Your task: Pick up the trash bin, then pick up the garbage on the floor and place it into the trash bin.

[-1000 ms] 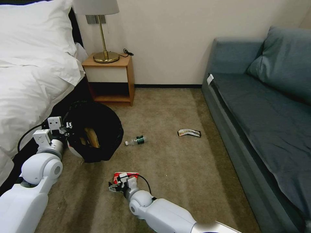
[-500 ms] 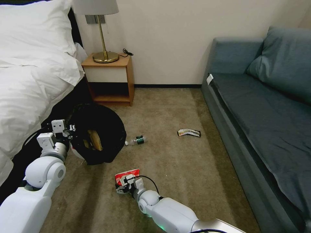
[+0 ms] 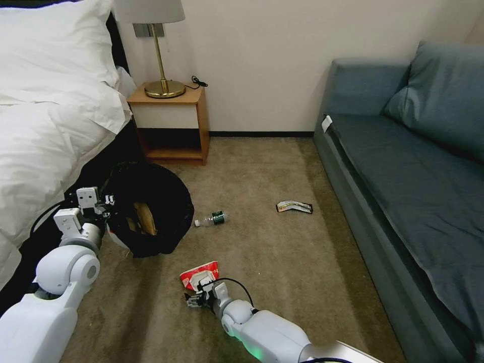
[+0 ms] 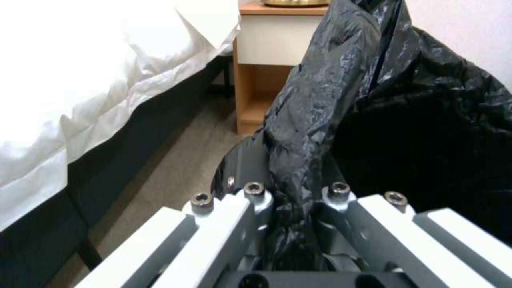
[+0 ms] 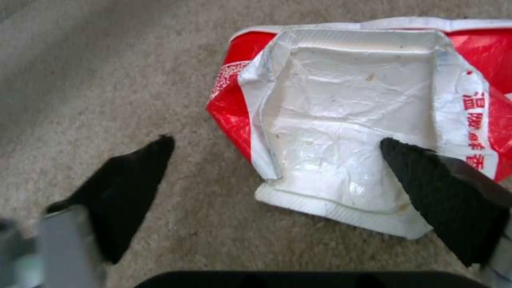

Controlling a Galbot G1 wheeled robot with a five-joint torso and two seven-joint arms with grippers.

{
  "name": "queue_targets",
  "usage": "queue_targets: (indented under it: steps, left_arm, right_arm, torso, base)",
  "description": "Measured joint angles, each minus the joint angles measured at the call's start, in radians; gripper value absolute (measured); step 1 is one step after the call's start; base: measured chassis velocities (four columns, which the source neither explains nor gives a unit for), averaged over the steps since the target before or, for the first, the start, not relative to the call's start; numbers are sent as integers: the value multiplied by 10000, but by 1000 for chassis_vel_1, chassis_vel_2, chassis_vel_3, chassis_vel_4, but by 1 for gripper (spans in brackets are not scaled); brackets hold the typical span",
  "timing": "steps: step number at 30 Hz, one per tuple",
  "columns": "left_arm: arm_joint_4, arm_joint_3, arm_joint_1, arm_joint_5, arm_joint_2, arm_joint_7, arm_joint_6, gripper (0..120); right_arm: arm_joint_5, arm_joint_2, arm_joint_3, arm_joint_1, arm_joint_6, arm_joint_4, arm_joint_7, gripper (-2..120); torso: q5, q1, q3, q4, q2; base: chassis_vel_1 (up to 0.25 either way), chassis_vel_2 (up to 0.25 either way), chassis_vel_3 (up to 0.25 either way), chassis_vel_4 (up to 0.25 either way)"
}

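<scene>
Two arms are engaged. At the left, beside the bed (image 3: 45,131), the left gripper (image 3: 103,204) is clamped on the black bag (image 4: 315,132) at the rim of the trash bin (image 3: 148,209), holding the bin tilted with its mouth open toward the room; brown paper (image 3: 143,218) lies inside. Centre, on the floor (image 3: 282,262), the right gripper (image 3: 194,300) hovers low with fingers (image 5: 133,188) spread wide, one off the packet, the other over its white face. The red-and-white packet (image 3: 200,275) lies flat on the carpet, just ahead of that gripper. Further right, the clear bottle (image 3: 213,218) and the flat wrapper (image 3: 294,206) lie uncollected, short of the sofa (image 3: 403,166). Step in hand, by judgement: grasping the packet. Next move calls for lowering, centring the fingers across a packet edge, and closing
</scene>
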Motion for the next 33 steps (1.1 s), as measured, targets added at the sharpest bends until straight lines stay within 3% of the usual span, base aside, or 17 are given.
queue_targets:
  steps: [5, 14, 18, 20, 24, 26, 33]
  left_arm:
    - [43, 58, -52, 0, -20, 0, -7, 4]
    - [141, 139, -62, 58, -121, 20, -30, 4]
    - [147, 139, -62, 72, -141, 36, -34, 4]
    - [148, 139, -53, 75, -172, 49, -45, 4]
    - [148, 136, -32, 75, -179, 60, -50, 4]
    - [147, 109, 28, 75, -179, 84, -68, 4]
    - [142, 38, 123, 90, -158, 140, -139, 4]
  right_arm:
    - [0, -5, 109, -12, 136, -117, -362, 82]
    - [-165, -5, 366, -94, 339, -469, -902, 44]
    - [-171, -4, 384, -104, 348, -483, -932, 34]
    - [-171, -4, 385, -107, 346, -488, -963, 21]
    - [-170, -4, 382, -115, 334, -488, -982, 14]
    - [-174, -6, 382, -141, 324, -496, -995, 1]
    - [-263, -6, 361, -176, 322, -449, -1025, 0]
  torso:
    - [-1, 0, 0, -3, 0]
    - [-1, 0, -1, -2, 0]
    - [0, 0, -1, -1, 0]
    - [0, 1, 0, 2, 1]
    - [0, 0, 0, 2, 0]
    - [-2, 1, 0, 1, 0]
    - [-2, 1, 0, 1, 0]
  base:
    - [0, 0, 0, 0]
    - [0, 0, 0, 0]
    - [0, 0, 0, 0]
    - [0, 0, 0, 0]
    - [0, 0, 0, 0]
    - [0, 0, 0, 0]
    - [0, 0, 0, 0]
